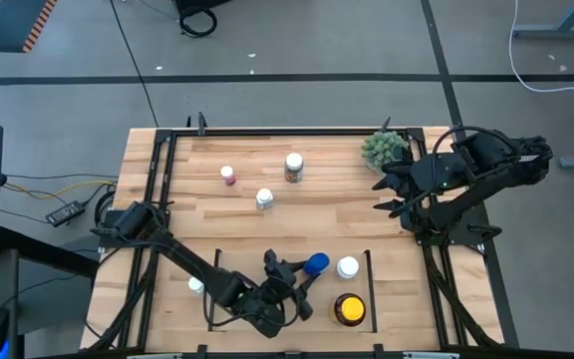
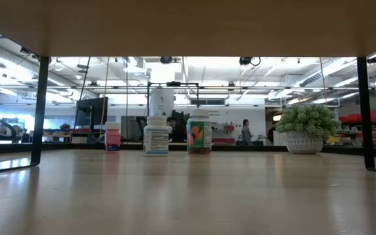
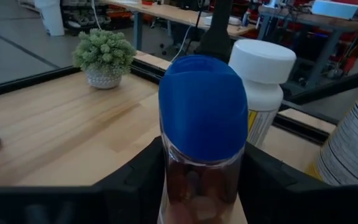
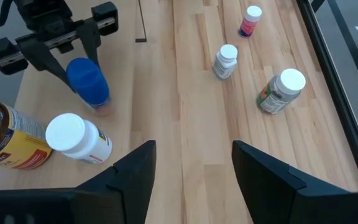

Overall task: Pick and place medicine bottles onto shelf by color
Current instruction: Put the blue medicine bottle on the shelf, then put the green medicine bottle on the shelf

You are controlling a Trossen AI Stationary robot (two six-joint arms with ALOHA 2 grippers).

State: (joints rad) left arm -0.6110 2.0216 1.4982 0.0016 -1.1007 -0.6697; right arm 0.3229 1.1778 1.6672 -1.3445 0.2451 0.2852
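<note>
A blue-capped medicine bottle (image 1: 316,263) with a clear body stands in the shelf (image 1: 242,264), the wood bay between two thin black bars at the table's near edge. My left gripper (image 1: 303,281) is shut on it. Beside it in the bay stand a white-capped bottle (image 1: 348,267) and a larger amber bottle with a yellow cap (image 1: 349,309). Another white cap (image 1: 196,285) shows beside my left arm. Three more bottles stand farther back: a pink one (image 1: 227,175), a small white one (image 1: 264,198) and a bigger white-capped one (image 1: 294,167). My right gripper (image 1: 389,194) hangs open above the table's right side. My left gripper pinches the blue-capped bottle's clear body (image 3: 174,180), just below the cap, between its two fingers (image 3: 135,183). The fingers come nearly level, slanting in from the table's near left. The bottle is about upright. In the right wrist view its base (image 4: 101,107) seems to be on the wood.
A spiky green plant in a pot (image 1: 385,150) stands at the far right corner, close to my right arm. Black frame rails (image 1: 157,189) run along the table's sides. Bare wood lies between the far bottles and the shelf.
</note>
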